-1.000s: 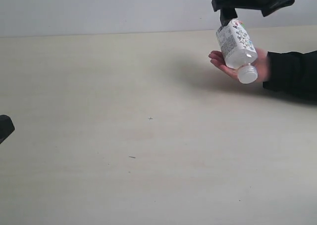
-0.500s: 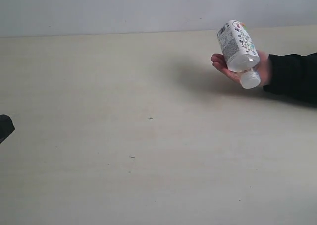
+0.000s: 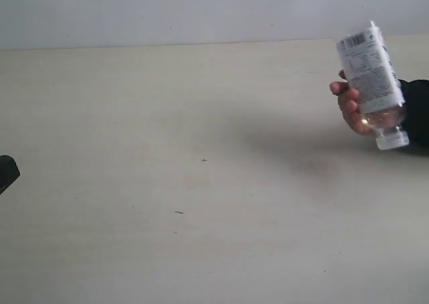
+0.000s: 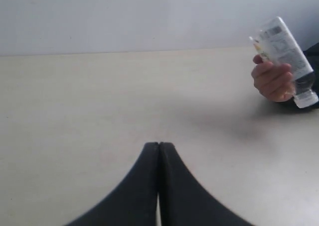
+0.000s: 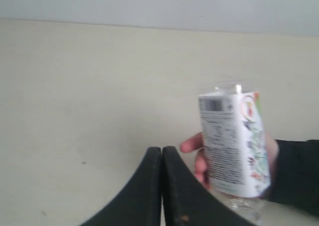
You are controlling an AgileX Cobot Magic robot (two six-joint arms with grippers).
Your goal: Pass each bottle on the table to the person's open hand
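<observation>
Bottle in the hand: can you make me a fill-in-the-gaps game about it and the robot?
The bottle is in the person's hand with its cap pointing ____.
The bottle's printed label is mostly ____.
The left gripper is ____, holding nothing.
The person's sleeve is ____.
Missing words: down, white, shut, black.

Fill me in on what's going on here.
A person's hand in a black sleeve grips a clear bottle with a white printed label. The bottle is tilted cap-down above the far right of the table. Neither robot arm is touching it. The left robot hand is shut and empty, low over the table and well away from the bottle. The right robot hand is also shut and empty, apart from the bottle.
</observation>
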